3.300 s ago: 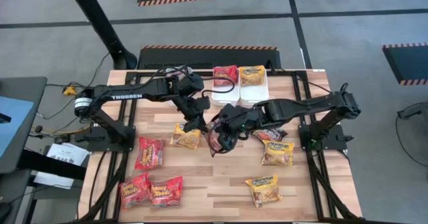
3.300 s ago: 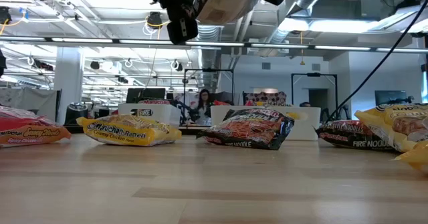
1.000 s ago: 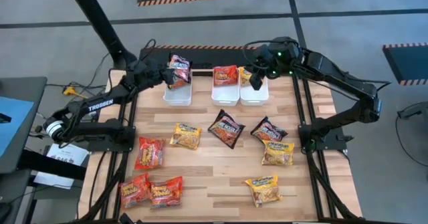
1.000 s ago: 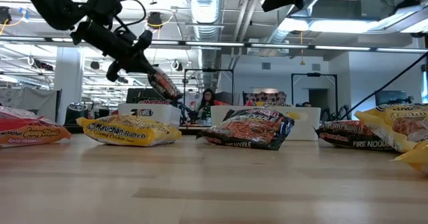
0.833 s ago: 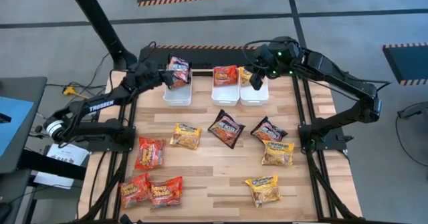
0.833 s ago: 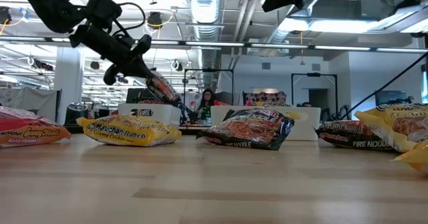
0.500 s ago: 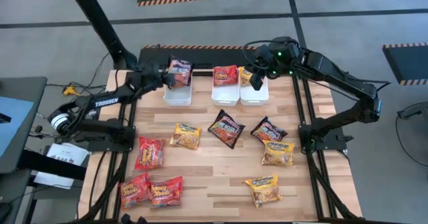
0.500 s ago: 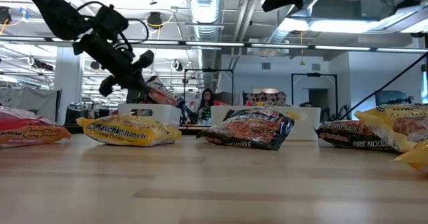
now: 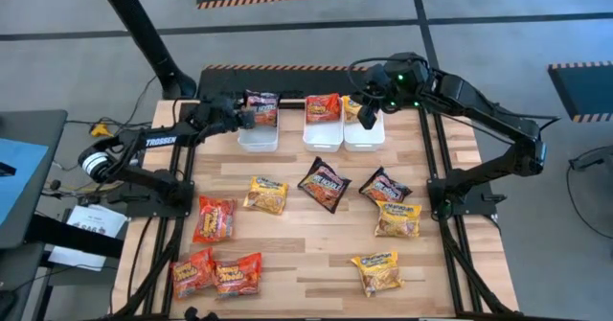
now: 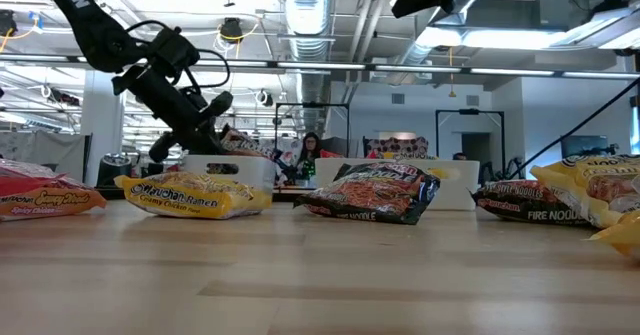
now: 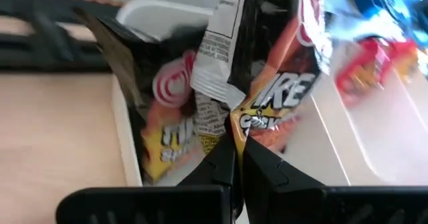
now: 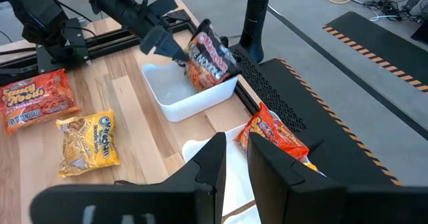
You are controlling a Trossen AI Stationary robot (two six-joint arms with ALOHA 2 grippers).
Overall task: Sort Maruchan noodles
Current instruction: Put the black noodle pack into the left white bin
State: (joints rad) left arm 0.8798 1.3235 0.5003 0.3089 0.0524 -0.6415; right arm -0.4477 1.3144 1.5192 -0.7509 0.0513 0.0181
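Three white bins stand along the table's far edge. My left gripper [image 9: 246,118] is shut on a dark Maruchan noodles packet [image 9: 261,107] at the far end of the left bin [image 9: 255,139]. The middle bin [image 9: 323,135] holds a red packet and the right bin [image 9: 363,137] a yellow one. High above the right bin, my right gripper [image 12: 239,150] stands open with nothing between its fingers. Red, yellow and dark packets lie flat on the table. My left gripper pinches a crumpled fold of the dark packet [image 11: 235,120] between its two fingertips. The fingers come from the table's left side, slanting down. The packet [image 12: 210,60] stands tilted beyond the fingers with its lower end inside the left bin; whether it rests there I cannot tell.
On the table lie two dark packets [image 9: 324,184] [image 9: 385,187], three yellow ones [image 9: 267,194] [image 9: 397,218] [image 9: 377,271] and three red ones [image 9: 214,217] [image 9: 192,271] [image 9: 237,273]. Bare wood shows in the middle near part [image 9: 306,254].
My left gripper has sunk toward the left bin and turned a lot, still shut on the dark packet. The packet has come down from above the bin's rim until its lower end is inside the bin.
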